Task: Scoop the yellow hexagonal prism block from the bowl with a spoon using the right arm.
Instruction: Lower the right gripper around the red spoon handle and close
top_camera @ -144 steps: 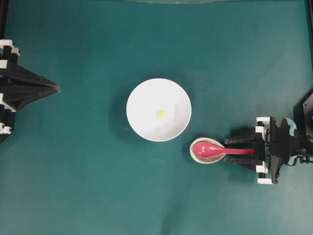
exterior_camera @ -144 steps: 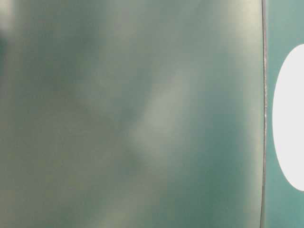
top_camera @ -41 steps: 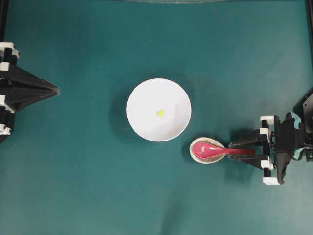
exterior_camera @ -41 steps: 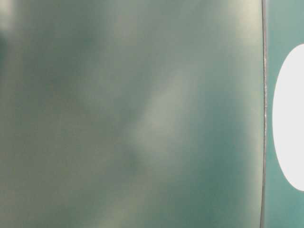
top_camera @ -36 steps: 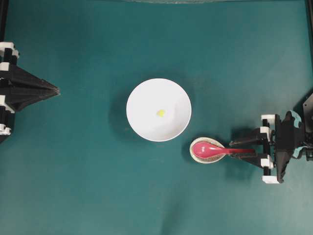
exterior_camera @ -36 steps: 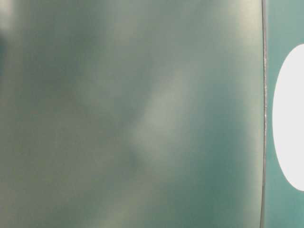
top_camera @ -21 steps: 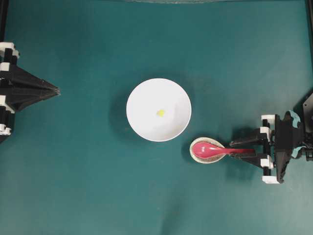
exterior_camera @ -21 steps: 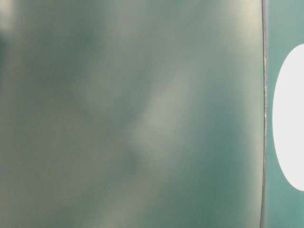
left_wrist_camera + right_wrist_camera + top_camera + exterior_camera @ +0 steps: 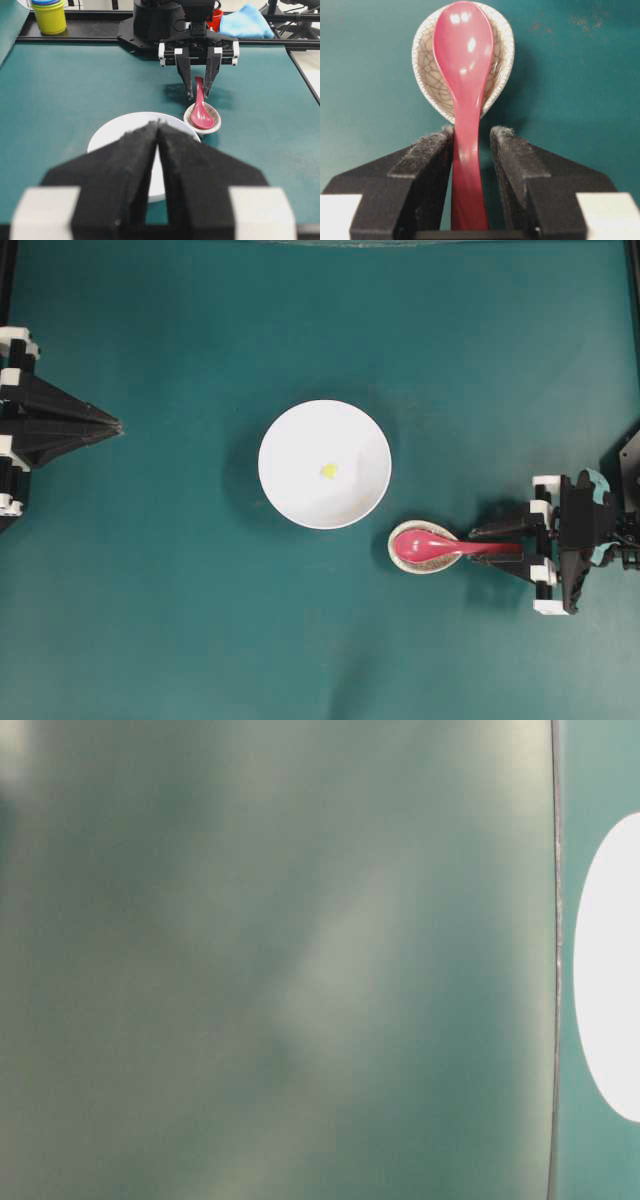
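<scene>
1. My right fingers [image 9: 471,150] straddled the handle of the spoon [image 9: 465,75], one pad on each side. In the right wrist view the left pad lay against the handle, while a thin gap showed at the right pad [image 9: 512,160]. I judged the grip nearly closed but not yet firm, so I cannot call it gripped.
2. My fingertips were at the scoop end of the handle, near its neck, with the free end back between my fingers.
3. Just beyond my fingertips, the scoop rested in the speckled spoon rest [image 9: 501,65]. The rest propped the handle off the worktop [image 9: 200,620], which gave my pads room to slide in on both sides.
4. Farther out, ahead and off to one side, sat the bowl [image 9: 290,490], apart from the rest. The yellow hexagonal prism block [image 9: 327,471] lay near its middle, alone on the white floor. I judged it easy to push around, since it was far smaller than the scoop.
5. Farthest from me, across the worktop, my left fingers [image 9: 112,424] were pressed together, holding nothing, and parked well clear of the bowl, leaving my approach free.
6. The table-level view was blurred and showed me only a white edge.
</scene>
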Available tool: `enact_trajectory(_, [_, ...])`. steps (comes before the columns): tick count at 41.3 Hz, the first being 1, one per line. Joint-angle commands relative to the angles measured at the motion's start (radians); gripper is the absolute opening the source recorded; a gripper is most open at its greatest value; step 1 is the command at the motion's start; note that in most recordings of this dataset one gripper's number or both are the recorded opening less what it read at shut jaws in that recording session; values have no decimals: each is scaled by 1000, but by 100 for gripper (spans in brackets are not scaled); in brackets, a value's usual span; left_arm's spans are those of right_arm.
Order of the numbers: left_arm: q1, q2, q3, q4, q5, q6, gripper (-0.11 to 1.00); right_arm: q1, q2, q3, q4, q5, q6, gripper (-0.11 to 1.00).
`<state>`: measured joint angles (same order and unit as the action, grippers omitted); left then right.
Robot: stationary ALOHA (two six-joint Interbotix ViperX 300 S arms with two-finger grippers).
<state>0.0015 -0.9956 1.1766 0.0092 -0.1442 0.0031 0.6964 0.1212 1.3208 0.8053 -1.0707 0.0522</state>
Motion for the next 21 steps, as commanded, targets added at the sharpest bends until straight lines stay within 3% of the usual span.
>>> enact_trajectory(1, [-2, 5, -29, 2, -5, 2, 9, -2, -9, -6, 0, -3, 0, 42])
enact_trajectory(21, [0, 5, -29, 2, -5, 2, 9, -2, -9, -2, -2, 14, -12, 42])
